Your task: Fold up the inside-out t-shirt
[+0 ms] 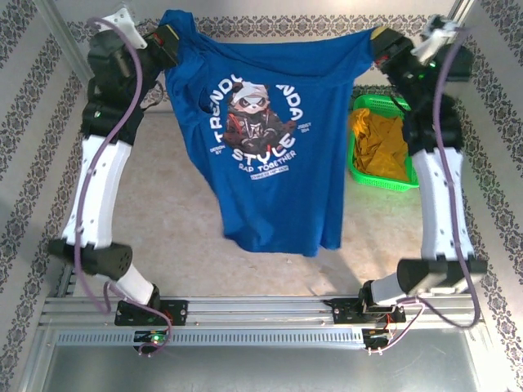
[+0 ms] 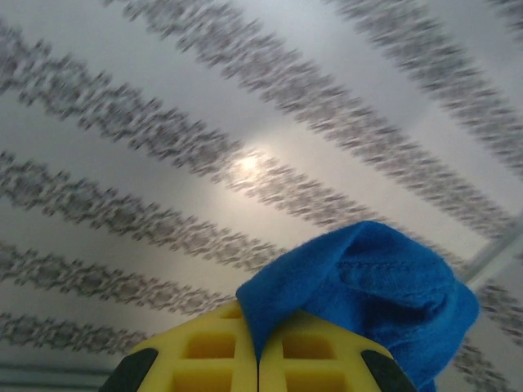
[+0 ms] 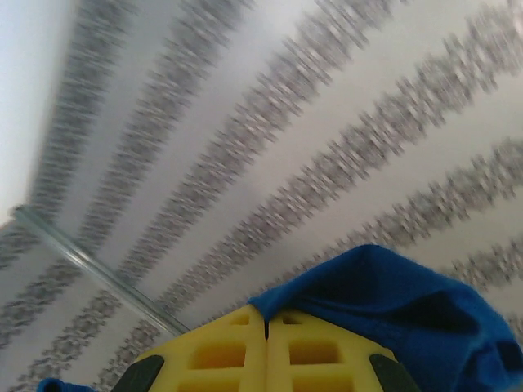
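high above the table [image 1: 176,220] we see the blue t-shirt [image 1: 327,188] hanging in the air, stretched between the two arms. the left gripper [image 1: 167,39] pinches one upper corner of it and the right gripper [image 1: 382,41] pinches the other. in both wrist views the yellow fingers [image 2: 204,351] are pressed together with blue cloth caught between them. the panda print [image 1: 255,106] faces the top camera, and the lower hem hangs down over the table. at the right, a green basket [image 1: 380,181] holds a mustard-yellow garment [image 1: 380,143].
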Controlling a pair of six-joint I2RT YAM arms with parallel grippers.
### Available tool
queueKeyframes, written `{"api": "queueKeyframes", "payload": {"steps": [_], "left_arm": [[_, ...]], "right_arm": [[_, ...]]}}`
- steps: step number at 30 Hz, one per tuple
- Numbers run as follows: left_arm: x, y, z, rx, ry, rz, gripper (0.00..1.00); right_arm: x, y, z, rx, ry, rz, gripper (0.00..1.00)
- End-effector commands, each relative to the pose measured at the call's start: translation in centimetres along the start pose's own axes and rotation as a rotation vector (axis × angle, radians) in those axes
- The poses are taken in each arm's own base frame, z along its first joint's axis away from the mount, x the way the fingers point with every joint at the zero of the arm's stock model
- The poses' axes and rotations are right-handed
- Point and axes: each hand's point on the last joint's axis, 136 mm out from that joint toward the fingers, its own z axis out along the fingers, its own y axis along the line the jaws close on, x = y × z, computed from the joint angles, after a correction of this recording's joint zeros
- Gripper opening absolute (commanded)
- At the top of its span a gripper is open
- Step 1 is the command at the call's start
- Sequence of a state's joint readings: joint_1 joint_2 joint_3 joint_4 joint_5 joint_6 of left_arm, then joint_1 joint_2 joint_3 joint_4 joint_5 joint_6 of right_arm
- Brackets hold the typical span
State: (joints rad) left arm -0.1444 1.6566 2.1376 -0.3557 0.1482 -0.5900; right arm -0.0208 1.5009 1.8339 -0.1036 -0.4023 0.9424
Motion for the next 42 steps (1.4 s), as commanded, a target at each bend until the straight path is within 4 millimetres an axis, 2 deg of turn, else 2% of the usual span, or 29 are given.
{"api": "queueKeyframes", "payload": {"steps": [1, 5, 9, 11, 13, 16, 17, 18, 21, 23, 25, 27, 30, 33, 36, 38, 40, 41, 42], "left_arm": [[-0.7, 2.1, 2.5, -0.007, 0.008, -0.081, 0.0], [-5.0, 0.1, 1.6, 0.023, -0.083, -0.039, 0.0], [-8.7, -2.9, -1.4, 0.088, -0.17, -0.012, 0.0], [-9.0, -3.2, -2.4, 0.084, -0.175, 0.005, 0.0], [-8.2, -3.5, -3.0, 0.089, -0.145, 0.034, 0.0], [-6.0, -3.5, -3.8, 0.116, -0.07, 0.002, 0.0], [-5.7, -4.0, -4.5, 0.145, -0.065, -0.026, 0.0], [-6.1, -5.0, -5.7, 0.2, -0.09, -0.064, 0.0], [-9.3, -8.2, -10.6, 0.391, -0.272, -0.2, 0.0], [-11.6, -10.3, -13.7, 0.496, -0.377, -0.212, 0.0], [-13.5, -12.1, -15.7, 0.541, -0.419, -0.18, 0.0], [-14.7, -12.6, -16.2, 0.552, -0.457, -0.188, 0.0], [-14.2, -10.1, -13.4, 0.415, -0.438, -0.209, 0.0], [-11.6, -5.8, -8.3, 0.23, -0.333, -0.197, 0.0], [-7.3, 0.0, -2.0, 0.076, -0.181, -0.226, 0.0], [-3.7, 4.9, 2.3, -0.022, -0.047, -0.297, 0.0], [-1.6, 8.2, 5.2, -0.082, 0.027, -0.346, 0.0], [-1.3, 9.2, 6.3, -0.09, 0.037, -0.347, 0.0], [-1.6, 9.4, 6.9, -0.088, 0.029, -0.338, 0.0]], "right_arm": [[1.3, 0.6, 2.4, -0.072, 0.068, 0.055, 0.0], [3.5, 3.2, 5.4, -0.154, 0.165, 0.03, 0.0], [5.3, 6.2, 7.3, -0.254, 0.216, 0.004, 0.0], [5.3, 7.1, 7.4, -0.278, 0.208, -0.007, 0.0], [4.6, 7.6, 6.7, -0.278, 0.172, -0.028, 0.0], [3.2, 8.8, 4.3, -0.291, 0.116, -0.046, 0.0], [2.9, 9.6, 3.2, -0.314, 0.109, -0.039, 0.0], [2.3, 11.2, 1.5, -0.359, 0.094, -0.035, 0.0], [1.1, 15.8, -3.6, -0.487, 0.041, -0.051, 0.0], [0.1, 18.5, -7.0, -0.541, -0.013, -0.099, 0.0], [-1.4, 19.8, -9.7, -0.534, -0.091, -0.135, 0.0], [-2.8, 19.9, -10.9, -0.507, -0.156, -0.146, 0.0], [-3.5, 18.2, -9.8, -0.439, -0.164, -0.132, 0.0], [-2.7, 14.4, -6.2, -0.348, -0.106, -0.084, 0.0], [-0.4, 8.9, -1.2, -0.235, -0.001, -0.039, 0.0], [2.1, 4.9, 2.5, -0.169, 0.095, 0.016, 0.0], [4.4, 1.4, 5.6, -0.122, 0.167, 0.069, 0.0], [5.6, 0.1, 7.0, -0.111, 0.197, 0.097, 0.0], [6.3, -0.3, 8.1, -0.116, 0.217, 0.113, 0.0]]}}
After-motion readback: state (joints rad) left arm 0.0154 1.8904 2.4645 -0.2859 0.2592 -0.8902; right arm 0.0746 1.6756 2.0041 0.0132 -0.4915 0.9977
